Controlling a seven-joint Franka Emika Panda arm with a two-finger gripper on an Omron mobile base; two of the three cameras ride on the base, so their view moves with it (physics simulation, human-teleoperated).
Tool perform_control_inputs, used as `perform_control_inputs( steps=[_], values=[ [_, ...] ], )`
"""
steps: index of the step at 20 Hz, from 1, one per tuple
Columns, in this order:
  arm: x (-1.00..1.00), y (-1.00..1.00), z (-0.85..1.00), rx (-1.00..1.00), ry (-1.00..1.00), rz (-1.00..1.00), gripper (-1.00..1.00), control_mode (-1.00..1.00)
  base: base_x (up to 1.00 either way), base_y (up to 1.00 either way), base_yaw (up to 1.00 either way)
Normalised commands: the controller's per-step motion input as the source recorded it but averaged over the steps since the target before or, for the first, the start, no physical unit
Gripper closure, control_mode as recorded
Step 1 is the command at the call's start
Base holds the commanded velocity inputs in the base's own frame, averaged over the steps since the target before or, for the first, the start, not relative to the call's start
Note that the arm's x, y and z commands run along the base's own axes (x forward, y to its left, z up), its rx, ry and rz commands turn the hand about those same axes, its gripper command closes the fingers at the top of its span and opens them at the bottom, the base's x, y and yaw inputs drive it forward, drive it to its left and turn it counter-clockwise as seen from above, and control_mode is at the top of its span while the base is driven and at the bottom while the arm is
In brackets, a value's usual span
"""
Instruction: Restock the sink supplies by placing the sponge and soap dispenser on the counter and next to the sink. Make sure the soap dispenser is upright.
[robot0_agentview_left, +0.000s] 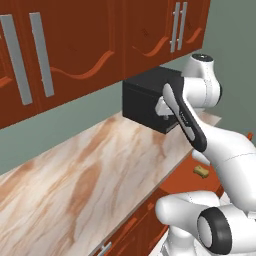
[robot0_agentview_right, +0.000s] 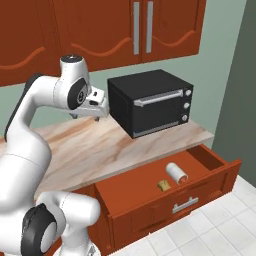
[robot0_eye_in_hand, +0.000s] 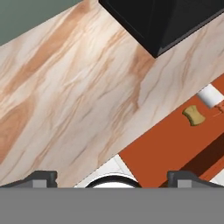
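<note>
The counter runs long and beige with brown streaks beneath the red-brown wall cabinets, and a black oven-like box sits at its right end. Below that end a wooden drawer stands pulled out over the tiled floor. The white arm reaches up over the counter, its gripper held above the marble just left of the black box, clear of any object; in the hand view the two finger tips sit far apart, so the jaws are wide and hold nothing. Inside the drawer the soap dispenser lies on its side, long axis running from back-left to front-right, its orange-red pump end toward the drawer front. The sponge lies flat just beside it, nearer the arm.
</note>
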Motion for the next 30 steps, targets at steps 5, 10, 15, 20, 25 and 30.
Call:
perform_control_inputs(
  steps=[5, 10, 15, 20, 25, 30],
  values=[
    [0.0, 0.0, 0.0, 0.0, 0.0, 0.0, -1.0, 1.0, 0.01, 0.27, -0.02],
    [0.0, -0.05, -0.13, 0.0, 0.0, 0.0, -1.0, -1.0, 0.0, 0.0, 0.0],
    [0.0, -0.95, -0.69, 0.15, 0.12, 0.0, -1.0, -1.0, 0.0, 0.0, 0.0],
    [0.0, -1.0, -0.91, 0.12, 0.14, -0.01, -1.0, -1.0, 0.0, 0.0, 0.0],
    [0.0, -0.91, -0.84, 0.1, 0.07, -0.02, -1.0, -1.0, 0.0, 0.0, 0.0],
    [-0.14, -0.36, -0.8, -0.01, -0.01, 0.0, -1.0, -1.0, 0.0, 0.0, 0.0]
  ],
)
